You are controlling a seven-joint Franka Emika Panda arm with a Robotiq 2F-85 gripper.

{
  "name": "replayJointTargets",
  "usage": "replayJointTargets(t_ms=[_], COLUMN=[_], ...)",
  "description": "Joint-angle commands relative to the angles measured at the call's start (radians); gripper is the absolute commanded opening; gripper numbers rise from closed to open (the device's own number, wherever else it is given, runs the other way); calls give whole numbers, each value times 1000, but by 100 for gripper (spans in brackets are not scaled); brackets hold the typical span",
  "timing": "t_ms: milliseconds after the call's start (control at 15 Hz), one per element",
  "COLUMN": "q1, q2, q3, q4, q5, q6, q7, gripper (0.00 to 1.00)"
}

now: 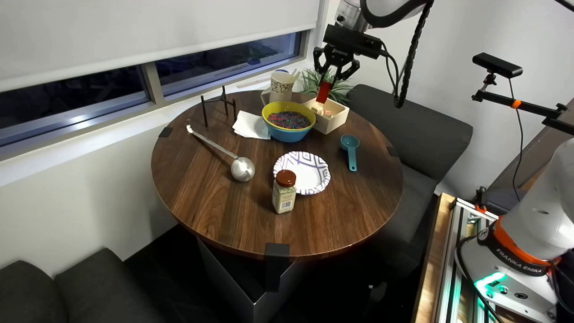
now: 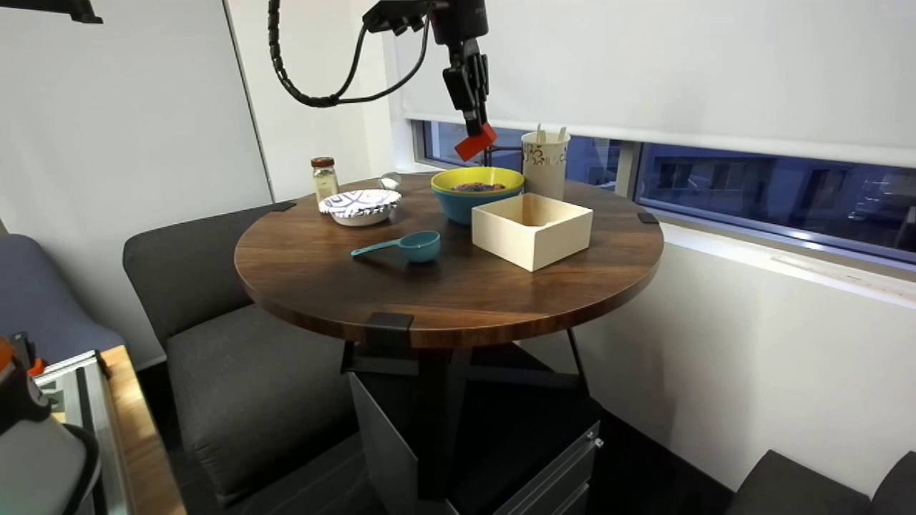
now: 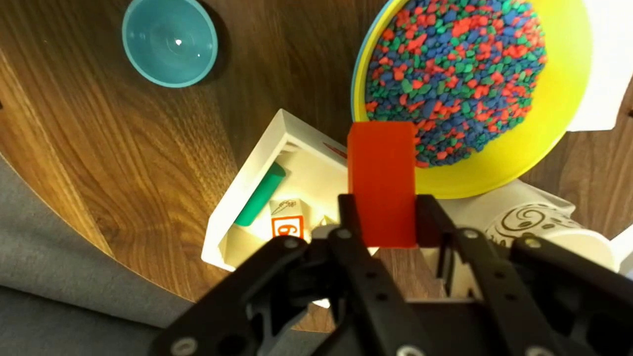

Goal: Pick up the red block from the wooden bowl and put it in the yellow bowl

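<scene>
The red block [image 1: 323, 93] is a smooth oblong piece, held tilted in the air. My gripper [image 3: 388, 217] is shut on it, a fingertip on each side. The block also shows in the wrist view [image 3: 382, 163] and in an exterior view [image 2: 475, 143]. The wooden bowl [image 2: 501, 237] is a pale square box; in the wrist view [image 3: 309, 134] a green cylinder and a lettered cube lie in it. The yellow bowl [image 1: 274, 108] holds red, blue and green bits and sits in a blue bowl. In the wrist view the block overlaps the yellow bowl's near rim [image 3: 566, 64].
A patterned cup [image 2: 544, 164] stands close behind the bowls. A teal scoop [image 1: 350, 148], a white patterned plate [image 1: 305, 175], a spice jar [image 1: 284, 193], a metal ladle [image 1: 242, 168], white napkins [image 1: 251, 125] and a black stand [image 1: 204, 112] are on the round table.
</scene>
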Motion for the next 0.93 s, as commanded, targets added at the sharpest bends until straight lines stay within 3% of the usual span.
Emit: replayJointTargets(t_ms=[0, 67, 133, 600, 867], q1=[-19, -20, -21, 30, 65], q2=[-1, -1, -1, 78, 149], q3=[15, 14, 13, 90, 92], q4=[1, 1, 1, -4, 10], q5=[1, 1, 1, -317, -457], q6=[-2, -2, -2, 136, 171], q7=[-5, -8, -9, 158, 267], gripper=[33, 33, 8, 8, 8])
